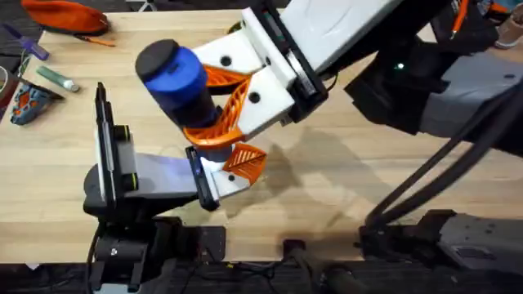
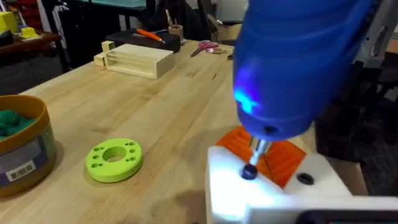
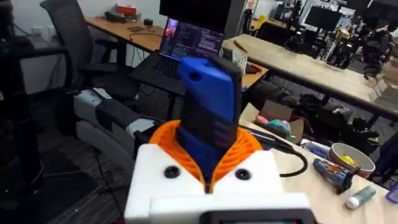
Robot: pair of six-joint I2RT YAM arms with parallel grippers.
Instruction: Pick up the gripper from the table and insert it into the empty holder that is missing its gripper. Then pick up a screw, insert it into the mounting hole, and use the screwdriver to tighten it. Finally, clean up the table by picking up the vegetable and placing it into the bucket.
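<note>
right gripper point(image 1: 214, 104) pinches screwdriver point(image 1: 176, 77) upright | tip on screw point(image 2: 249, 172), directly below fingers, in holder point(image 2: 273, 193) | left fingers: cannot tell

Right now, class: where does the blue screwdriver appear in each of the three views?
Overhead: screwdriver left of centre, clamped in the right gripper.
Left wrist: its body fills the upper right, tip on a screw in the white holder.
Right wrist: centre, upright between orange pads.
Shared landmark: those orange pads.

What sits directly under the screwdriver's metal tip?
A dark screw in the white holder, orange ribbed gripper behind. The hole below the screw is covered.
</note>
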